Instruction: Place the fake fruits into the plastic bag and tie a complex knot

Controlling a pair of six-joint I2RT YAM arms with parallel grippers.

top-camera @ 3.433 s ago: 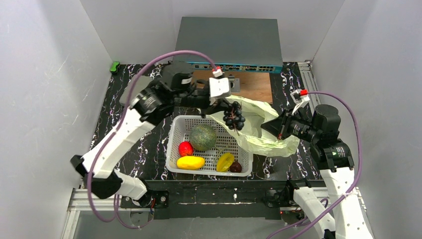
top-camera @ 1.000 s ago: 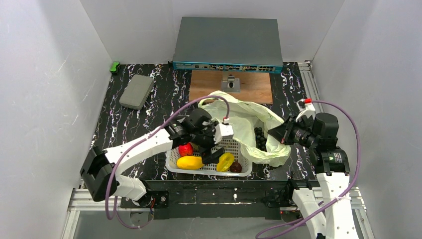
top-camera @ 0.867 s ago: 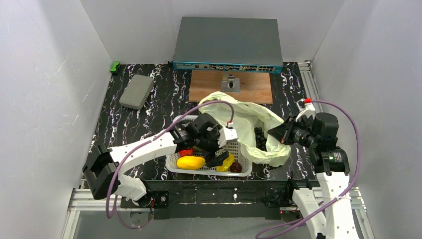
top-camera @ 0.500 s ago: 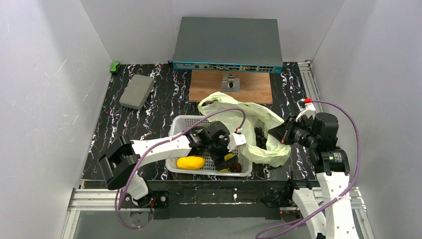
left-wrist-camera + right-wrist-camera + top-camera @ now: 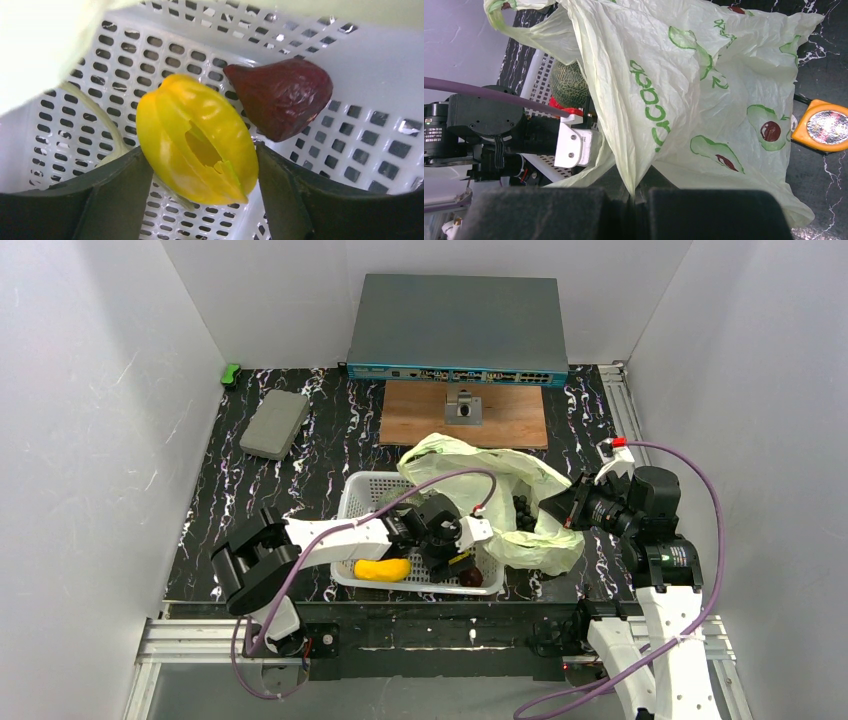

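In the white basket (image 5: 365,488) my left gripper (image 5: 455,558) is down at the near right corner. In the left wrist view its fingers press both sides of a yellow ridged fruit (image 5: 197,137), which lies on the basket floor (image 5: 350,60). The dark red plum (image 5: 282,97) lies just beyond it. The yellow mango (image 5: 382,569) is to the left, and the green melon (image 5: 569,82) is partly hidden by the arm. Right of the basket the plastic bag (image 5: 500,465) lies open with the grapes (image 5: 520,512) inside. My right gripper (image 5: 639,192) is shut on the bag's edge (image 5: 704,75).
An orange tape measure (image 5: 826,125) lies on the table beside the bag. A wooden board (image 5: 465,412) and a grey network switch (image 5: 458,330) stand at the back. A grey pad (image 5: 274,423) lies at the back left. White walls close in both sides.
The grapes left my left gripper and now lie in the bag. The left arm swung back to the basket's near right corner, dropped over the yellow fruit with its jaws wider apart than before. The right arm moved a little down and sideways.
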